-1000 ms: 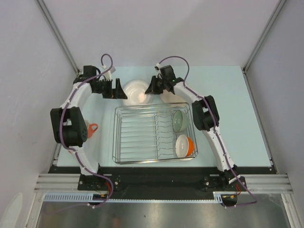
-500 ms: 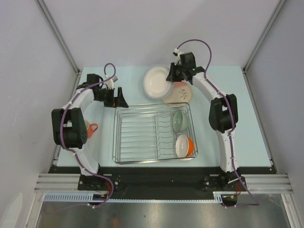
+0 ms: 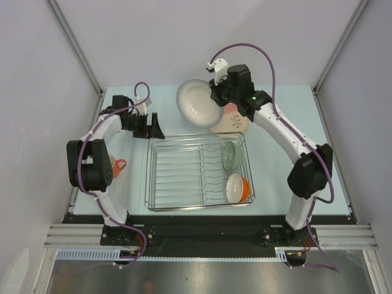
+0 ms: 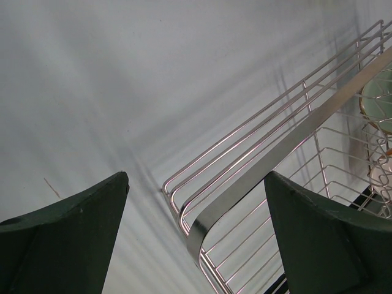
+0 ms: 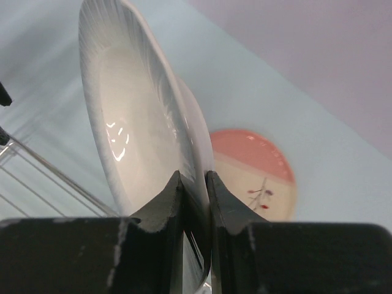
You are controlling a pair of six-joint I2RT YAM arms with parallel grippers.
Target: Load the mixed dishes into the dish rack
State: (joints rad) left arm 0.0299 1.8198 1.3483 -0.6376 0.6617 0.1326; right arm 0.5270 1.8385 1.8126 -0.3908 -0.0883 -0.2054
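**White bowl held tilted beyond the rack**

The right pincer (image 3: 215, 101) is clenched on the rim of the white shallow bowl (image 3: 196, 101). In the wrist view its two fingertips (image 5: 173, 190) press either side of the bowl's wall (image 5: 128, 122). The bowl is partly tilted and off the bench (image 3: 294, 122), past the far side of the dish rack (image 3: 196, 136), with its hollow turned toward the left arm.

Below and just right of it, the pink-and-cream plate (image 3: 236, 120) lies flat on the bench, beside the rack's far right corner; its leaf mark shows in the wrist view (image 5: 260, 177).

Two dishes stand on edge in the rack's right section: the sage green bowl (image 3: 231, 155) farther back and the orange-outside white-inside bowl (image 3: 237, 188) nearer the arm bases. The orange mug (image 3: 117, 165) sits on the bench left of the rack, partly hidden by the left arm.

The left pincer (image 3: 153, 125) is released, its fingers spread with nothing between them, near the rack's far left corner (image 4: 202, 214).
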